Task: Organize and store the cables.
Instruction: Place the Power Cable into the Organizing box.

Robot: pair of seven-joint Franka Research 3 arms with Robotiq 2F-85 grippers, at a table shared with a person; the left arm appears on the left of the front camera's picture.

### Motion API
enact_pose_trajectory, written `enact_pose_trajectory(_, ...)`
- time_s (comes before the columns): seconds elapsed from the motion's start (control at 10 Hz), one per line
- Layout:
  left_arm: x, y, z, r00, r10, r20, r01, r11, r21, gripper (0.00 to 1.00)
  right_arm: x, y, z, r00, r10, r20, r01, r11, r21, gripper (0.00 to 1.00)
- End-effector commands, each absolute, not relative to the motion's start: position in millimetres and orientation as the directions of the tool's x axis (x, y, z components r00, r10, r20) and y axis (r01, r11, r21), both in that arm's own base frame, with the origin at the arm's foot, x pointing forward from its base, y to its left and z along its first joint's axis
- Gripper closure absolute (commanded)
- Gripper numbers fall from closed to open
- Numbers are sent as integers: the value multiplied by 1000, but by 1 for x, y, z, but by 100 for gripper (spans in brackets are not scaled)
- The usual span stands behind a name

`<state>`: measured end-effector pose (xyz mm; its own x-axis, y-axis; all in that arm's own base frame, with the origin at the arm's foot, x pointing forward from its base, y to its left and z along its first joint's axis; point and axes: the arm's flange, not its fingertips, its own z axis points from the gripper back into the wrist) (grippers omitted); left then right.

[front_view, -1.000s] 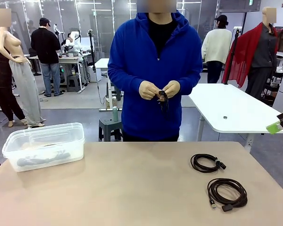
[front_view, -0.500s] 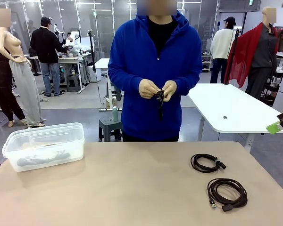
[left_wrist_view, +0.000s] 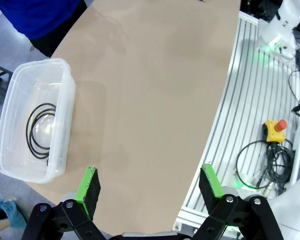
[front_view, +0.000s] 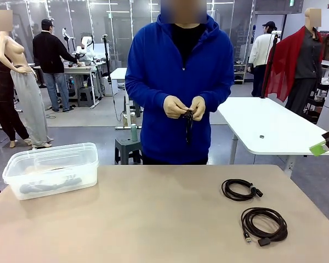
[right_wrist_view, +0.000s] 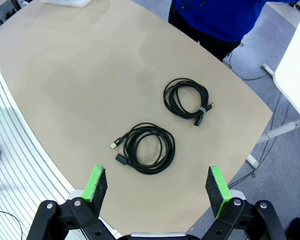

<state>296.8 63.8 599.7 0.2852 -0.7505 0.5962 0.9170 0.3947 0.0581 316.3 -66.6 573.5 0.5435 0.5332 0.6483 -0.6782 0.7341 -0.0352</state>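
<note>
Two coiled black cables lie on the right of the tan table, a smaller one (front_view: 241, 189) (right_wrist_view: 186, 96) farther back and a larger one (front_view: 264, 223) (right_wrist_view: 146, 147) nearer me. At the far edge a person in a blue hoodie holds a third cable (front_view: 187, 116) in both hands at waist height. Another coil (left_wrist_view: 42, 131) lies inside the clear plastic bin (front_view: 49, 154) (left_wrist_view: 67, 115) at the table's left. My left gripper (left_wrist_view: 150, 185) hangs open high above the table beside the bin. My right gripper (right_wrist_view: 156, 186) is open high above the two coils, holding nothing.
A green pad (front_view: 317, 148) of my right gripper shows at the front view's right edge. A white table (front_view: 263, 129) stands behind on the right. Along the near edge of the table runs a slatted rail with a yellow emergency-stop box (left_wrist_view: 275, 131).
The person's hands have shifted slightly while handling the cable. Both arms and the cables on the table have stayed still.
</note>
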Motion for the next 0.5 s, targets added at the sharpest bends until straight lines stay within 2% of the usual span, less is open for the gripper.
enact_pose_trajectory(0.0, 297, 63, 599, 281, -759, 587, 920, 388, 62, 0, 316, -68, 573, 539, 536, 650, -683, 730, -36, 0)
enact_pose_trajectory(0.4, 297, 63, 599, 281, -759, 587, 920, 388, 62, 0, 316, -68, 573, 539, 536, 650, -683, 730, -36, 0)
